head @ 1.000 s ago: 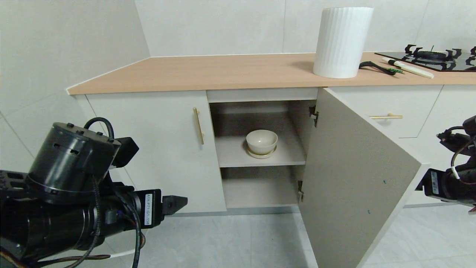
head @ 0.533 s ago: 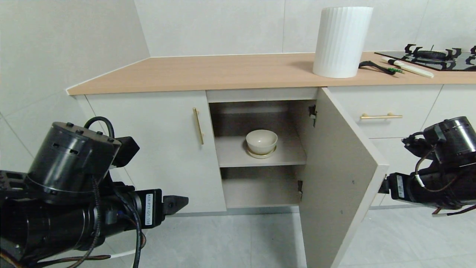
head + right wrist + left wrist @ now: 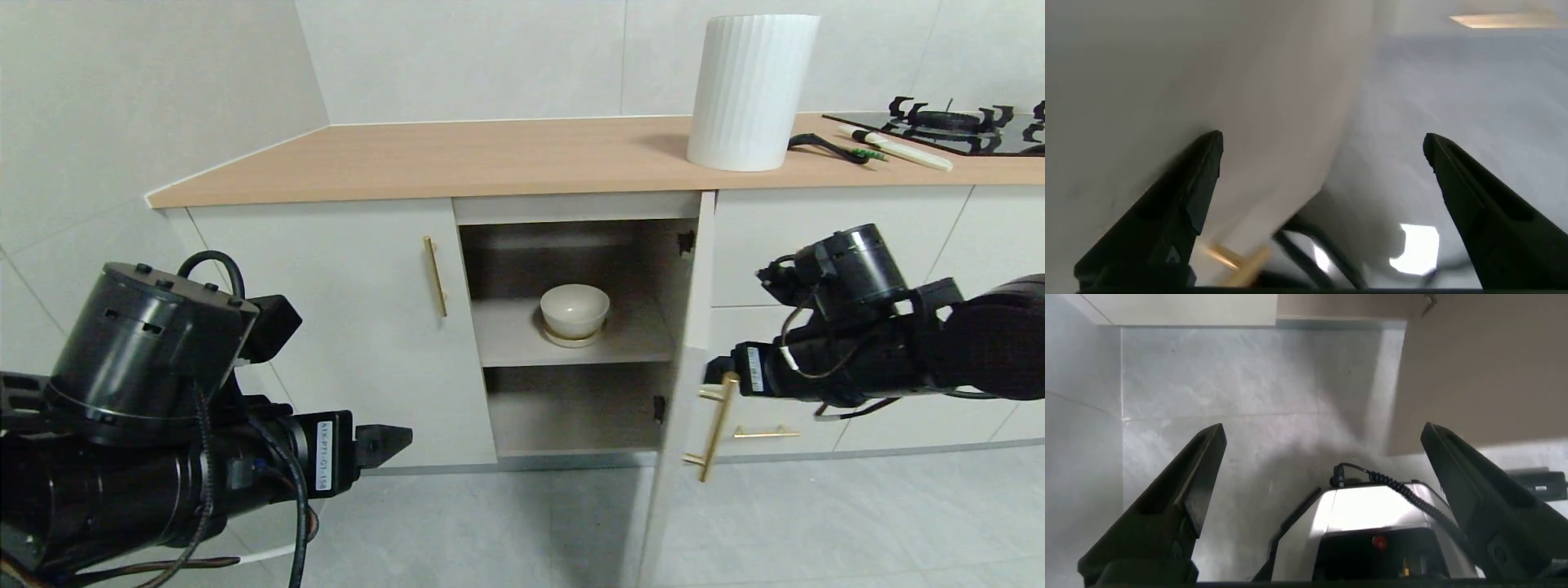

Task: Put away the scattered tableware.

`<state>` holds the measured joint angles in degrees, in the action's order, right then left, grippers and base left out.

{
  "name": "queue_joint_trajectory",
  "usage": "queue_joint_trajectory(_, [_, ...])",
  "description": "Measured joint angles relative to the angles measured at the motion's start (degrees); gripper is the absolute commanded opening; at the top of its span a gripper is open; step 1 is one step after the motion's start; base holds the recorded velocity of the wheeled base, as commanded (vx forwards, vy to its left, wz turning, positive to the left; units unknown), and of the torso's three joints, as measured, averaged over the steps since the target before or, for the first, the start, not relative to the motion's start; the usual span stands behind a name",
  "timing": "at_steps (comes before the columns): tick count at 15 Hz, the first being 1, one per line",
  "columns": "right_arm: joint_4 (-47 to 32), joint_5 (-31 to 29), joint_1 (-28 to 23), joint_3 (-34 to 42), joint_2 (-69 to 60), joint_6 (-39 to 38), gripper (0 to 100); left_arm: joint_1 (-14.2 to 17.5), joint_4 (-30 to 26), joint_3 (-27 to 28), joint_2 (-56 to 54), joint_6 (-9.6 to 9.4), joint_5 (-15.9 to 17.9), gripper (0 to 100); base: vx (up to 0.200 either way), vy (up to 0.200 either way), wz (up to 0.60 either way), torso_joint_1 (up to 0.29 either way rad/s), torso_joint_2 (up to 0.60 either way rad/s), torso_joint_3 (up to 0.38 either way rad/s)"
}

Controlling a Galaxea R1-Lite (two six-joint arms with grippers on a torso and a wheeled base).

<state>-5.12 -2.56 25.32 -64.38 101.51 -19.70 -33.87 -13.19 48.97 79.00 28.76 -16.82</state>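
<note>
Cabinet door [image 3: 682, 392] swings from wide open to nearly edge-on, and the right arm comes in with it from 3 o'clock. The right gripper [image 3: 1321, 139] now sits at the door's outer face by the top of the gold handle [image 3: 716, 425], fingers spread wide and holding nothing; contact with the door cannot be told. Cream bowl [image 3: 574, 310] rests on a saucer [image 3: 571, 338] mid upper shelf [image 3: 506, 339], with the door at its 4 o'clock; the left gripper [image 3: 1323, 429] stays low at the bowl's 8 o'clock over the floor tiles [image 3: 490, 523], fingers apart, empty.
</note>
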Motion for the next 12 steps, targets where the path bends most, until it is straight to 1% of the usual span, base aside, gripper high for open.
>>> queue_joint_trajectory(2, [-2.56, 0.05, 2.85, -5.41, 3.08, 0.41, 100, 0.05, 0.02, 0.09, -0.05, 0.0, -0.22, 100, 0.0, 0.0, 0.0, 0.0, 0.0, 0.0])
queue_joint_trajectory(4, [-2.9, -0.01, 4.69, -9.55, 6.12, 0.51, 100, 0.0, 0.66, 0.09, -0.05, -0.02, -1.05, 100, 0.0, 0.0, 0.0, 0.0, 0.0, 0.0])
queue_joint_trajectory(6, [-2.13, 0.65, 5.72, -11.36, 8.63, 0.49, 100, 0.05, 0.93, 0.0, 0.02, -0.05, -1.13, 100, 0.0, 0.0, 0.0, 0.0, 0.0, 0.0])
queue_joint_trajectory(9, [1.57, 0.62, 5.9, -12.21, 12.32, 0.2, 100, -0.06, 1.07, -0.13, 0.41, 0.0, -1.16, 100, 0.0, 0.0, 0.0, 0.0, 0.0, 0.0])
queue_joint_trajectory(12, [7.83, -1.29, 6.05, -12.47, 14.97, -2.17, 100, -0.04, 1.05, -0.21, 0.79, 0.01, -1.16, 100, 0.0, 0.0, 0.0, 0.0, 0.0, 0.0])
